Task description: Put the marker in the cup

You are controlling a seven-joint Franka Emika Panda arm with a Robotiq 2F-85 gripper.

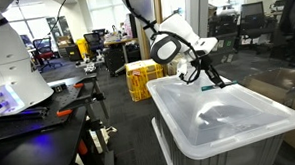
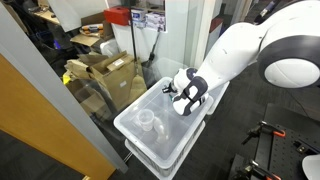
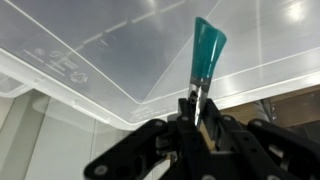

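My gripper (image 3: 197,108) is shut on the teal-green marker (image 3: 207,48), which sticks out past the fingertips, with the wide teal end farthest from the jaws. In both exterior views the gripper (image 1: 209,78) (image 2: 185,98) hovers just above the far part of the big white bin lid (image 1: 260,128) (image 2: 178,140). The small translucent cup (image 2: 146,121) stands on the lid, apart from the gripper, toward the lid's other end. The cup is not in the wrist view, which shows only the lid (image 3: 90,60) below.
The lid covers a grey bin. A yellow crate (image 1: 142,79) stands on the floor behind it. Cardboard boxes (image 2: 112,70) lie behind a glass partition beside the bin. A dark workbench with tools (image 1: 49,115) is off to one side.
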